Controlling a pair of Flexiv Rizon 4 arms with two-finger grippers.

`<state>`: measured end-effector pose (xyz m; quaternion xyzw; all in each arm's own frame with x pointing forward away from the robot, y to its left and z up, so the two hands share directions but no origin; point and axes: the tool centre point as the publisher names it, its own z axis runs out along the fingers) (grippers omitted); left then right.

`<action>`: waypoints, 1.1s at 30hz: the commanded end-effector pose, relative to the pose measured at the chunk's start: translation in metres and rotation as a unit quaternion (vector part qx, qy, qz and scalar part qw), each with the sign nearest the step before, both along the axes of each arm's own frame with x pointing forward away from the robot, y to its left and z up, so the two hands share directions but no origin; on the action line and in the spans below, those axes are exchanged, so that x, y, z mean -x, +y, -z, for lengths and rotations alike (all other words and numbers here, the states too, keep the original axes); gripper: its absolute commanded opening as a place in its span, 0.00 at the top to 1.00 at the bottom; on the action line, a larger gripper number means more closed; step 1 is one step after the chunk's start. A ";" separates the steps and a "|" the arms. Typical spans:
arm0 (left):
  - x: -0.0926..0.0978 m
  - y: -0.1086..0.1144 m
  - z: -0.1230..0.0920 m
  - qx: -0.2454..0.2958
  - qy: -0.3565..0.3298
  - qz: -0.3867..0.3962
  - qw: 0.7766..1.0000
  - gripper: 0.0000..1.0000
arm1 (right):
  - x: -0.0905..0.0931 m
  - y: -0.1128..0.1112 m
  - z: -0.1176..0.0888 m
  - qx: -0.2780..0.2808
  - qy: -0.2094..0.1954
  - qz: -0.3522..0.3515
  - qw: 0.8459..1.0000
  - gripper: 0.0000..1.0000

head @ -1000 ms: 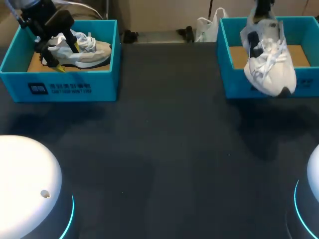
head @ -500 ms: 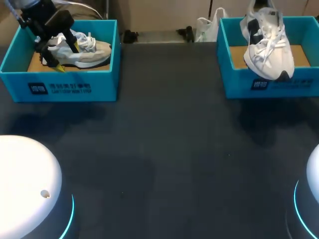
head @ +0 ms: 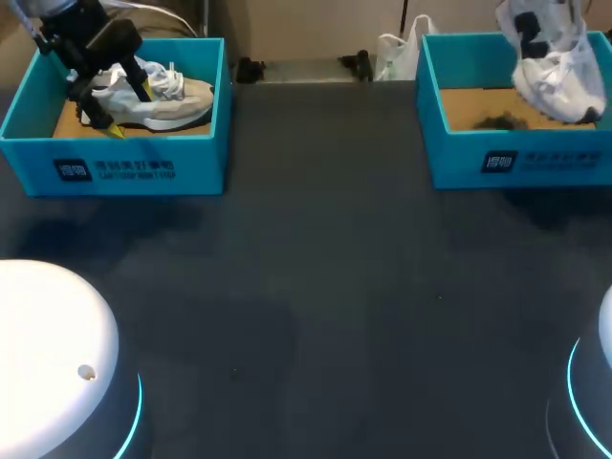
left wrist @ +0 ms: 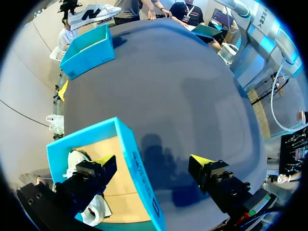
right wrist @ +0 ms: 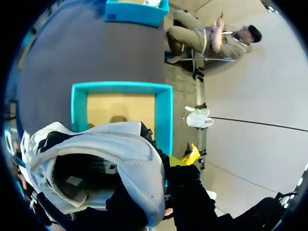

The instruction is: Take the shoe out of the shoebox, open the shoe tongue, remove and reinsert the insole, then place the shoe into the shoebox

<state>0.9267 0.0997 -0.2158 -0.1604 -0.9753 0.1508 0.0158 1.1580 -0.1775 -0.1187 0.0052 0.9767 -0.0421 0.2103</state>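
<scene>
Dark bench (head: 325,287) carries two teal shoeboxes with cardboard-brown floors. Above the right shoebox (head: 497,158), near its far right corner, hangs a white shoe (head: 555,57) with black patches and white laces, lifted clear and pinched at the collar by the right fingers (right wrist: 186,156). The left fingers (left wrist: 103,163) stand spread, straddling the left shoebox (left wrist: 137,168) wall, one beside a pale second shoe (left wrist: 94,214) inside.
</scene>
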 end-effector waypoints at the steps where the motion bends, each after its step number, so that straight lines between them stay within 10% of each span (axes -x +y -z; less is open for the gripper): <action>1: 0.001 0.000 0.000 -0.001 0.000 0.000 1.000 0.00 | -0.049 -0.012 -0.002 -0.006 0.042 -0.006 0.999 1.00; 14: 0.001 0.000 0.000 -0.001 0.000 0.000 1.000 0.00 | -0.045 -0.057 -0.006 -0.023 0.015 0.229 0.973 1.00; 22: 0.001 0.000 0.000 -0.001 0.000 0.000 1.000 0.00 | -0.018 -0.084 -0.005 -0.054 -0.014 0.465 0.884 1.00; 33: 0.001 0.000 0.000 -0.001 0.000 0.000 1.000 0.00 | -0.018 -0.084 -0.005 -0.054 -0.014 0.465 0.884 1.00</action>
